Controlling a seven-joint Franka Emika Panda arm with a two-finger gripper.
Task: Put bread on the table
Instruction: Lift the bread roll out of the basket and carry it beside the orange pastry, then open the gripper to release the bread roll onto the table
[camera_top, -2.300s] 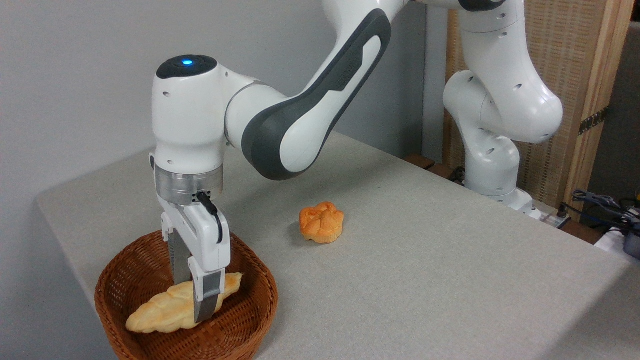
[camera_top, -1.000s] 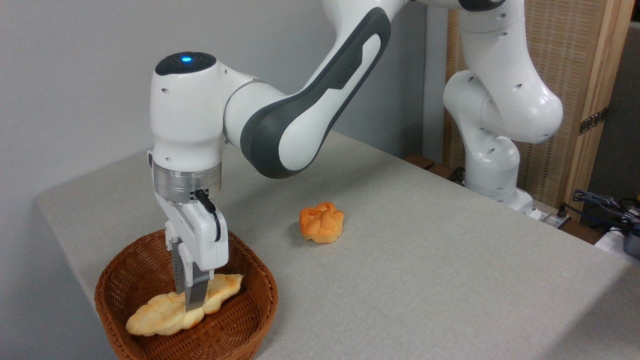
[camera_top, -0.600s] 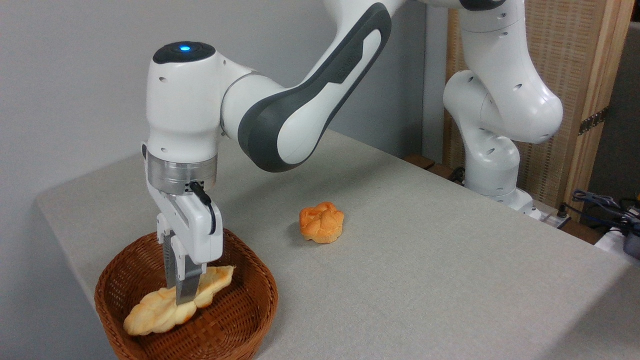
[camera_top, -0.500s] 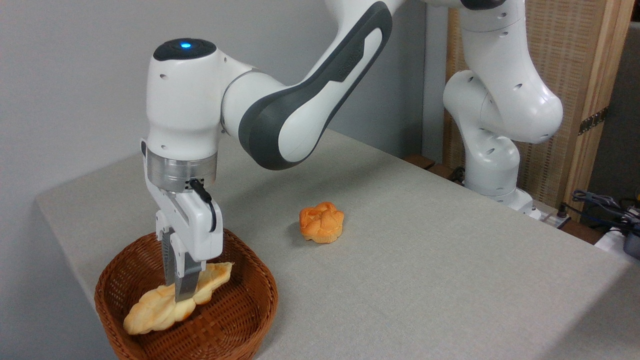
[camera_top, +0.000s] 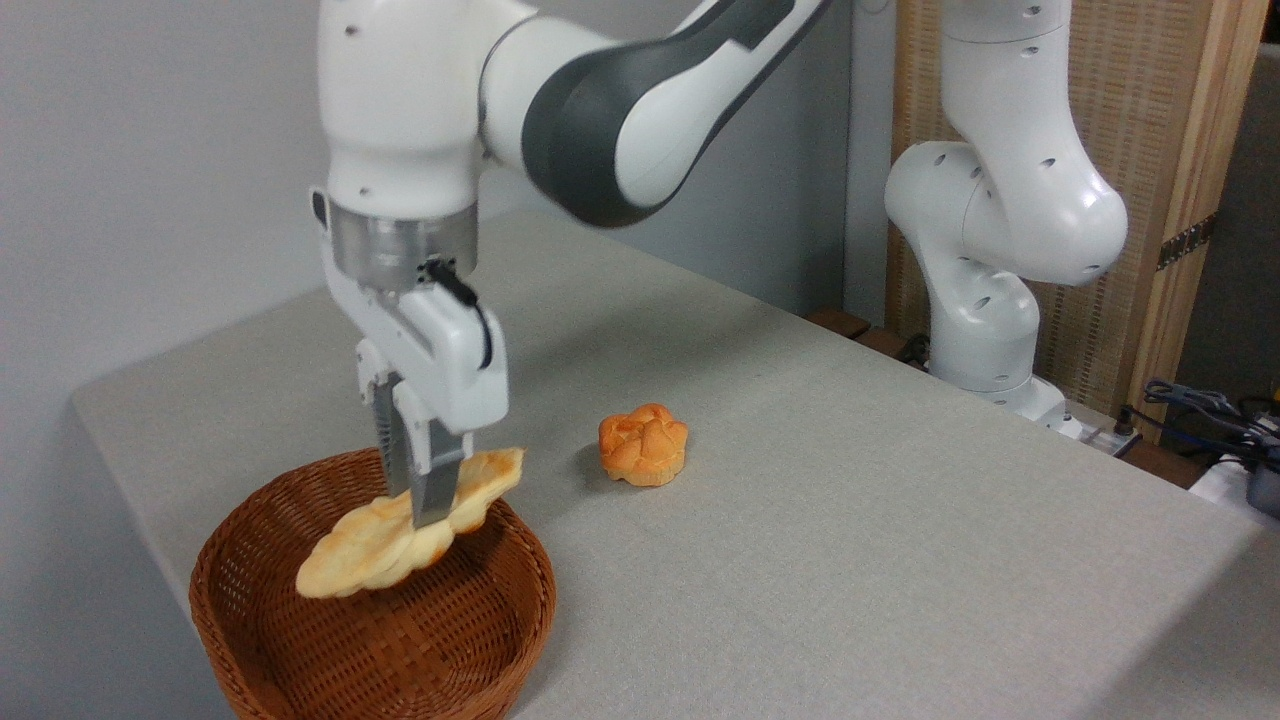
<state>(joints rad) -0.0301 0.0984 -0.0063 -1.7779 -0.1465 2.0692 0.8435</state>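
The bread (camera_top: 400, 530), a long braided loaf with tapered ends, pale yellow along its lower side and golden where its lumps catch the light, hangs in the air above the wicker basket (camera_top: 370, 640), tilted so that its left end dips toward the basket's hollow and its right end rises over the far rim. We see it clear of the weave, with its shadow on the basket floor beneath. The gripper (camera_top: 420, 505) grasps it near the middle, the two fingers pinched from either side and pointing straight down from the white hand. We find the basket standing near the table's (camera_top: 850, 520) front left corner, close to both edges there. A small round orange flower-shaped bun (camera_top: 643, 444) lies on the cloth to the right of the loaf, apart from the basket and from the gripper. Beyond the bun the grey-beige surface runs bare to the right and toward the front edge. The arm's base (camera_top: 985, 340) stands at the far right rim, before a wood-framed rattan screen (camera_top: 1140, 150), with cables (camera_top: 1200, 410) beside it.
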